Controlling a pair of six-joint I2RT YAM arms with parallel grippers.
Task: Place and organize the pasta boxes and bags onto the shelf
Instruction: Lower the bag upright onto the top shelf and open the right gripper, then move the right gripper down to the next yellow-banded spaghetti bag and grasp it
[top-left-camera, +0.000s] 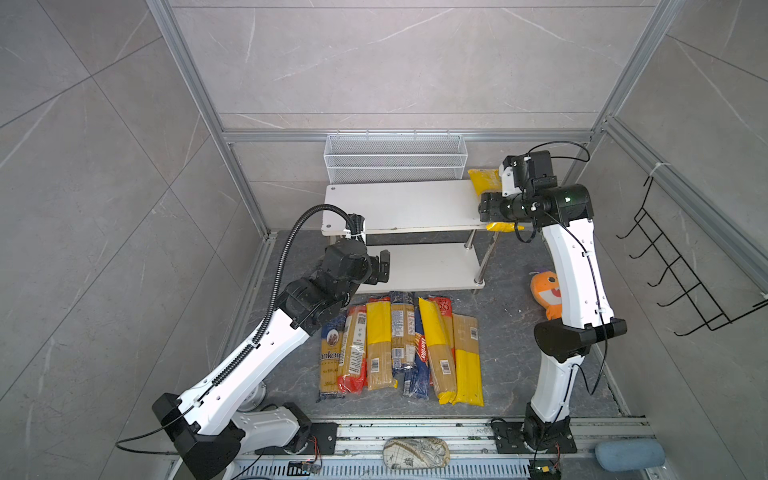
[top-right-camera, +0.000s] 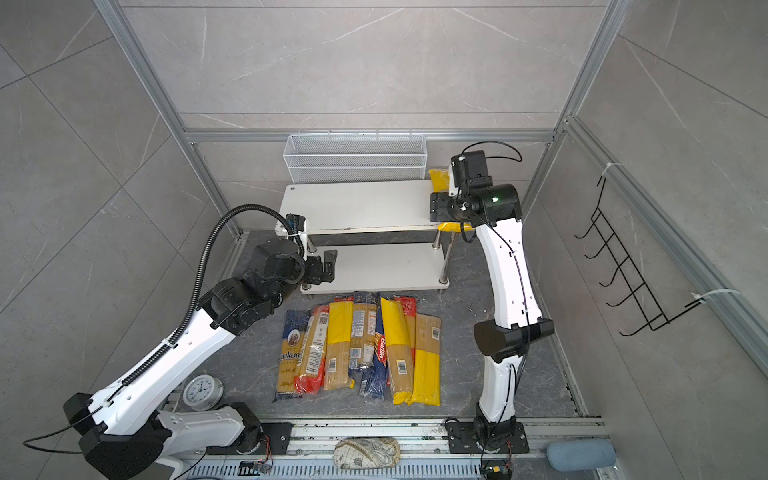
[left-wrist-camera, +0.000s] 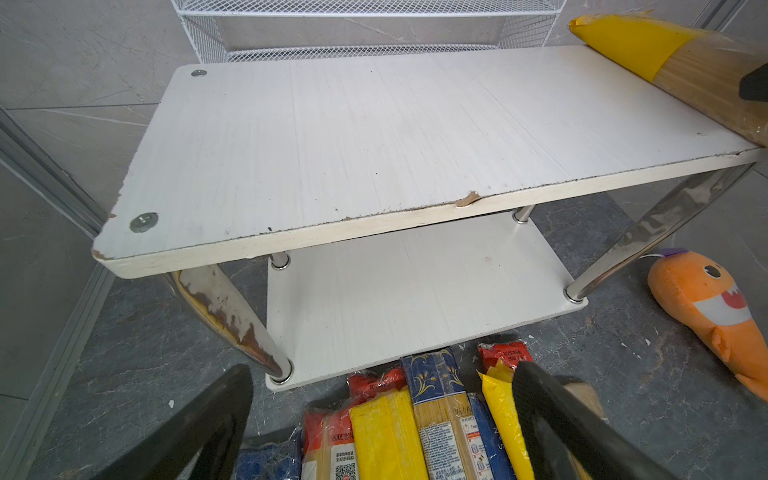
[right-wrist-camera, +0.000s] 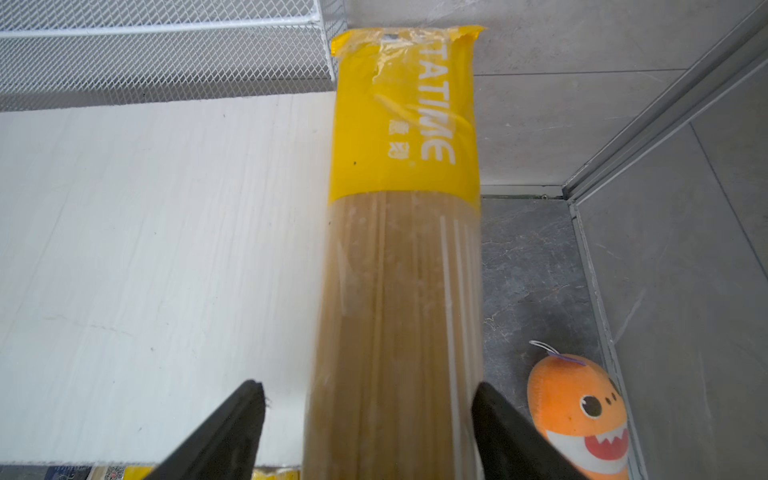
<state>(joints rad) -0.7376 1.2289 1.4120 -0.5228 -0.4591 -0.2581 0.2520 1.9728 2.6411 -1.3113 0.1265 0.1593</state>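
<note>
We see the shelf (top-left-camera: 395, 205), two white boards on chrome legs, at the far side of the floor. One spaghetti bag (top-left-camera: 484, 181), clear with yellow ends, lies flat across the right end of its top board, overhanging the near edge. The other packs (top-left-camera: 399, 345) lie side by side on the floor just in front of the shelf, some overlapping, a dark blue Ankara pack (top-left-camera: 331, 357) leftmost.

Matt shelf (left-wrist-camera: 374, 137), glossy chrome legs (left-wrist-camera: 648, 232)

We log: "TATIME" – yellow-ended bag (right-wrist-camera: 403, 249) | "Barilla" – dark blue pack (top-left-camera: 420, 357) | "ankara" – blue-and-gold pack (top-left-camera: 331, 361), left end of row.
</note>
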